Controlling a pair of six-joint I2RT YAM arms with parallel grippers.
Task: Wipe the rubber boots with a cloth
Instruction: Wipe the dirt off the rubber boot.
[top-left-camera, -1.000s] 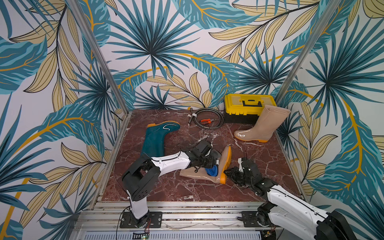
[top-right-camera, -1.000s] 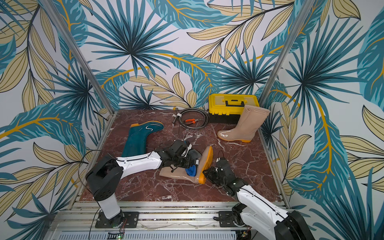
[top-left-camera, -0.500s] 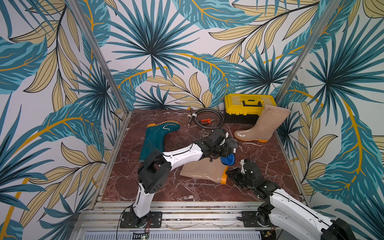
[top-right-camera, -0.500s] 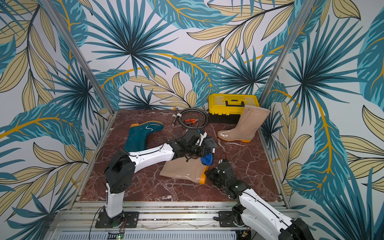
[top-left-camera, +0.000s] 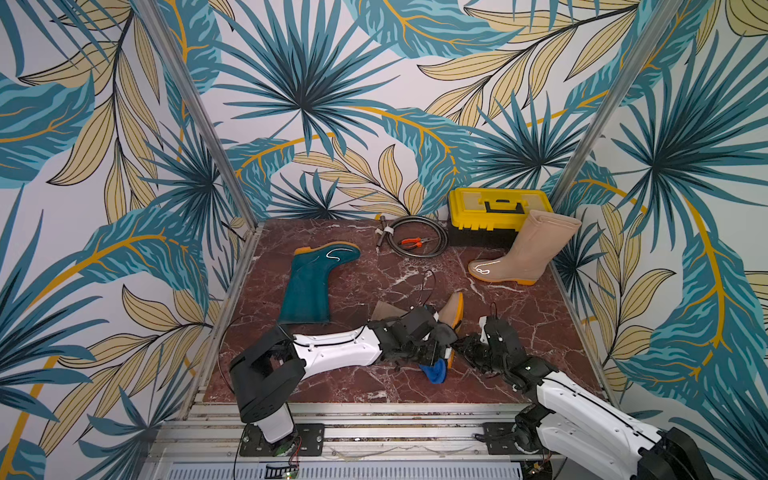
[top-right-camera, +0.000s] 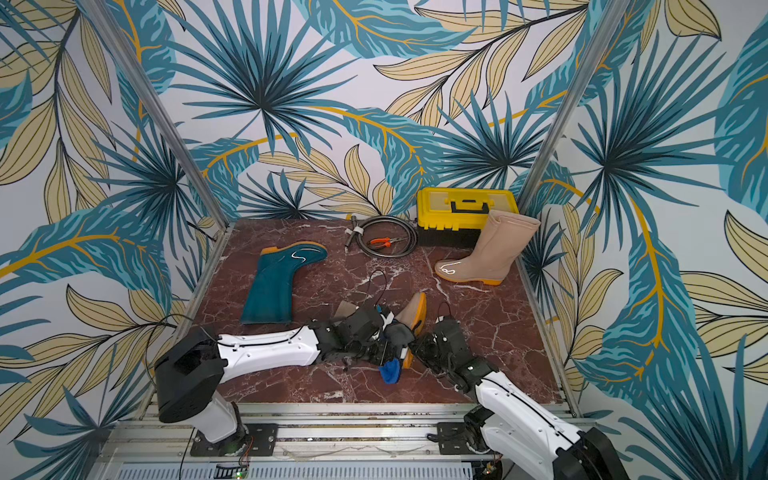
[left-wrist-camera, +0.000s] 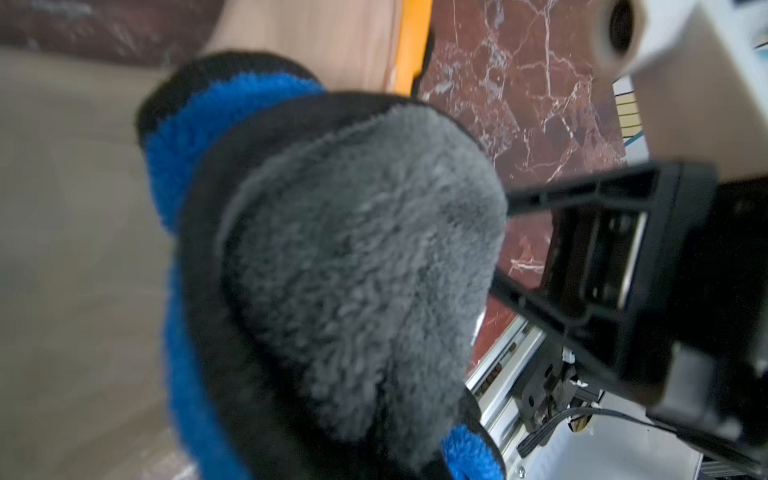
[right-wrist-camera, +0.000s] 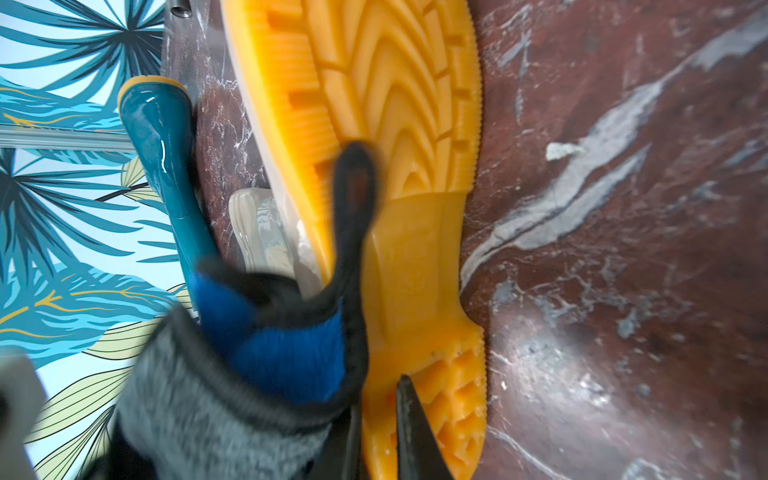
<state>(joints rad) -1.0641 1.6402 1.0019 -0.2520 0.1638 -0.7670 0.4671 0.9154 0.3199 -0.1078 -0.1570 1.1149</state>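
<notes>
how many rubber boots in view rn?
3. Dark teal boot lying on its side at left. Beige boot upright beside the yellow toolbox, back right. Second beige boot on its side at front centre, partly hidden by the left arm. No others visible.

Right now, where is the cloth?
In a top view the cloth hangs near the front edge of the table, about centre, clamped in the left gripper beside the heel of the tipped tan boot.

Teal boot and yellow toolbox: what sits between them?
A coiled dark cable, orange-handled pliers lying inside its loop, sits between the teal boot and the yellow toolbox; both top views show it.
</notes>
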